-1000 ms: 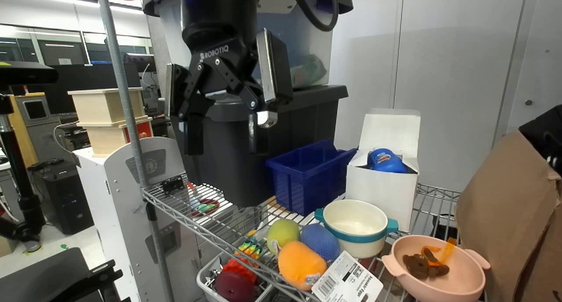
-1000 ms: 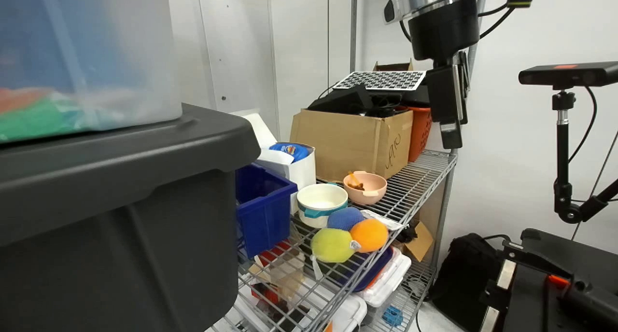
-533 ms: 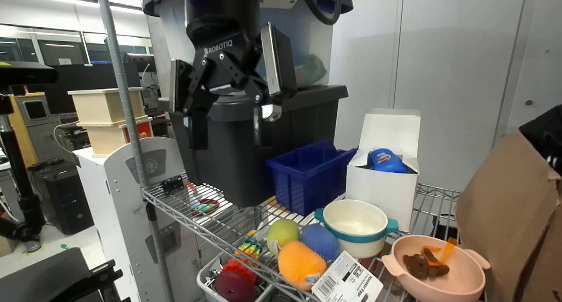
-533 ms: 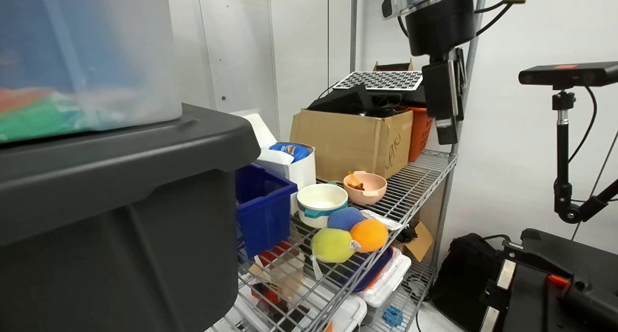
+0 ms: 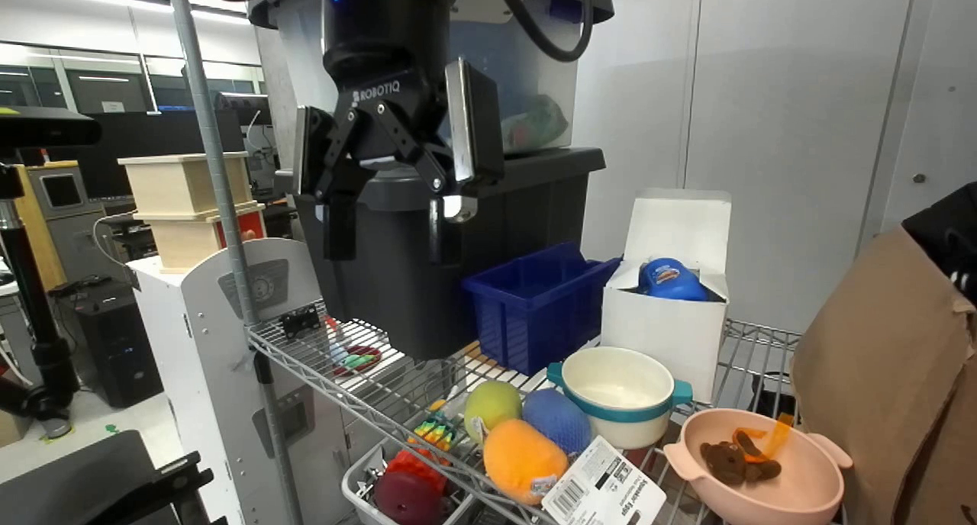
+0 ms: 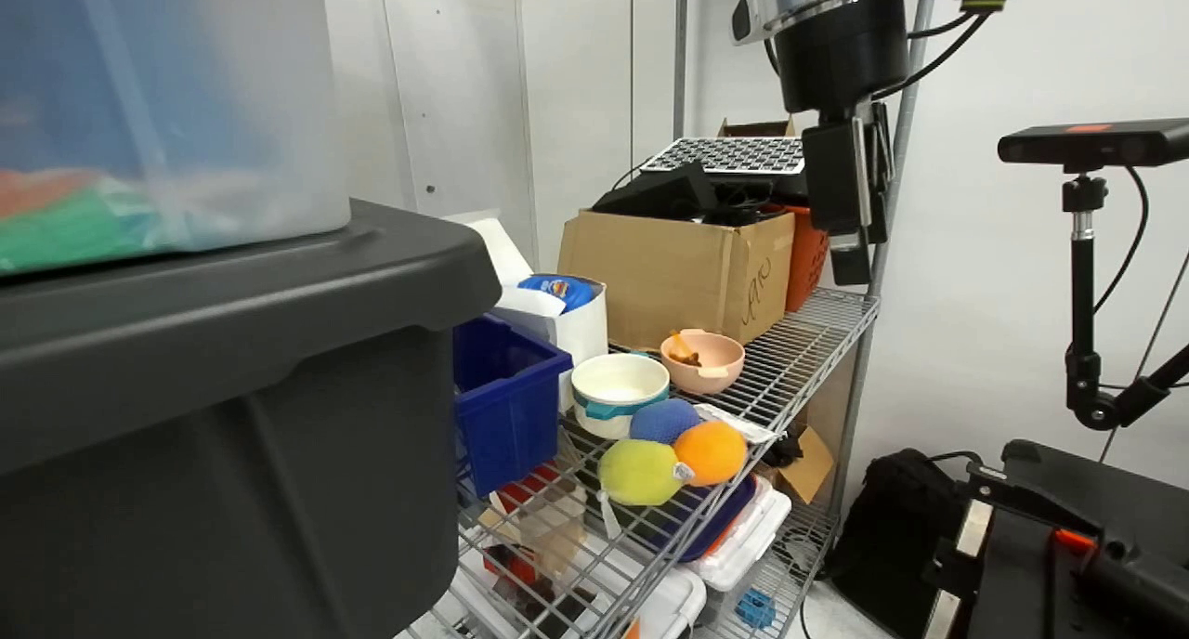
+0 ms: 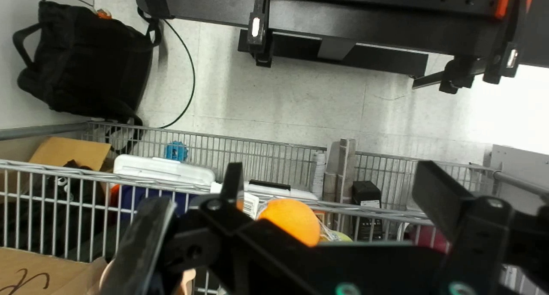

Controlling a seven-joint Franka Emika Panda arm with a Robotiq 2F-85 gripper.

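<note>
My black gripper (image 5: 392, 243) hangs in the air with its jaws wide apart and nothing between them. In the wrist view its fingers (image 7: 439, 192) stand on either side, with the shelf below. Nearest beneath are soft egg-shaped toys: orange (image 5: 523, 462), yellow-green (image 5: 492, 404) and blue (image 5: 561, 418). A white printed label (image 5: 604, 485) lies against the orange one. Behind them sits a cream pot (image 5: 626, 433) with teal handles. A pink bowl (image 5: 752, 502) holds a brown plush toy (image 5: 723, 462) with an orange ribbon. The gripper touches none of these.
A blue bin (image 5: 504, 330) and an open white box (image 5: 660, 349) with a blue item stand at the back of the wire shelf. A large black tote (image 6: 232, 528) rises beside the bin. A cardboard box (image 6: 650, 272) fills the far end, near an upright post (image 6: 899, 184).
My gripper has drifted slightly, rising a little and then sinking back in an exterior view. Its jaws stay wide apart. The things on the shelf have not moved.
</note>
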